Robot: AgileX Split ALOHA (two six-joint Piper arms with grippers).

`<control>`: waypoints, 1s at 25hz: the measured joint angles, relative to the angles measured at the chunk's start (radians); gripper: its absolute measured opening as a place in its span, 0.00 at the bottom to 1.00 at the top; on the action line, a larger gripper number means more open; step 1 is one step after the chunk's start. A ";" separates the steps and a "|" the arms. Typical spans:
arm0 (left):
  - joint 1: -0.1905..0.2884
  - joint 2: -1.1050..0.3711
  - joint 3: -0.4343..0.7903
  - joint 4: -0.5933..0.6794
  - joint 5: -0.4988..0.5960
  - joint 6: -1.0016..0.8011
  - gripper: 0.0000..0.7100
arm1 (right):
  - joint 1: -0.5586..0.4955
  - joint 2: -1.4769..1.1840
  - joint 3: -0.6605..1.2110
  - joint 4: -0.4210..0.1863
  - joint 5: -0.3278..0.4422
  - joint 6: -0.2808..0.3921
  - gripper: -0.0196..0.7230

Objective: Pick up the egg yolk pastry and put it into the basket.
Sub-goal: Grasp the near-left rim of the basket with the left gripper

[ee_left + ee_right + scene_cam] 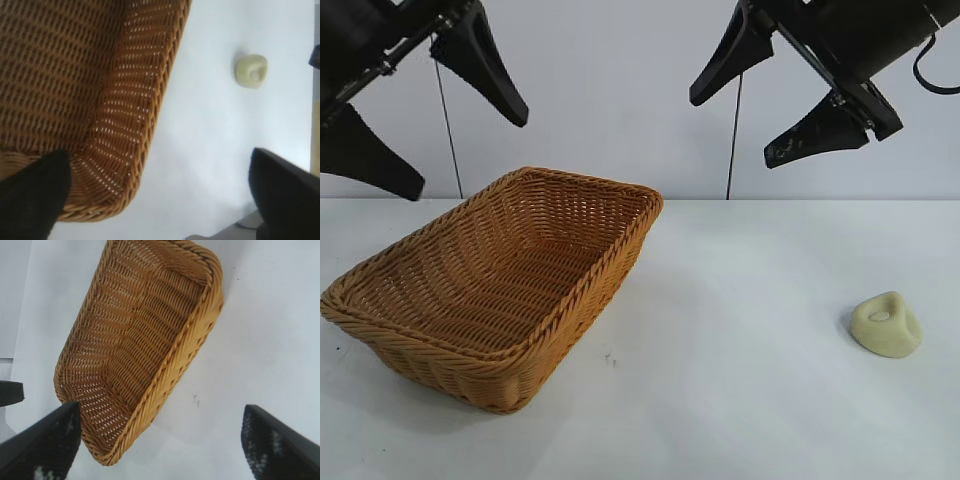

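The egg yolk pastry [886, 324] lies on the tabletop [740, 380], well below the right tool [775, 90]. That tool gapes wide, holding nothing. The left tool [440, 120], also wide, hangs above the basket [570, 300].

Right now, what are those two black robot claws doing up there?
Nothing is being held at this moment. The left gripper hangs open above the big orange-brown woven wicker basket, which has nothing in it. The right gripper hangs open too, high over the white table. The small pale yellow egg yolk pastry sits on the table, off to the right and apart from the basket.
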 joint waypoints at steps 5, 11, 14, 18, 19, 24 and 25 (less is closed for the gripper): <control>0.000 -0.112 0.098 0.138 -0.016 -0.213 0.98 | 0.000 0.000 0.000 0.000 0.000 0.000 0.87; 0.000 -0.150 0.183 0.237 -0.051 -0.488 0.98 | 0.000 0.000 0.000 0.000 -0.002 0.000 0.87; -0.024 -0.149 0.221 0.253 -0.075 -0.598 0.98 | 0.000 0.000 0.000 0.000 -0.003 0.000 0.87; -0.095 -0.150 0.283 0.272 -0.178 -0.797 0.98 | 0.000 0.000 0.000 0.000 -0.003 0.000 0.87; -0.116 -0.150 0.297 0.287 -0.204 -0.850 0.98 | 0.000 0.000 0.000 0.000 -0.003 0.000 0.87; -0.148 -0.121 0.343 0.400 -0.280 -1.129 0.98 | 0.000 0.000 0.000 0.000 -0.003 0.000 0.87; -0.148 -0.109 0.343 0.420 -0.288 -1.161 0.98 | 0.000 0.000 0.000 0.000 -0.003 0.000 0.87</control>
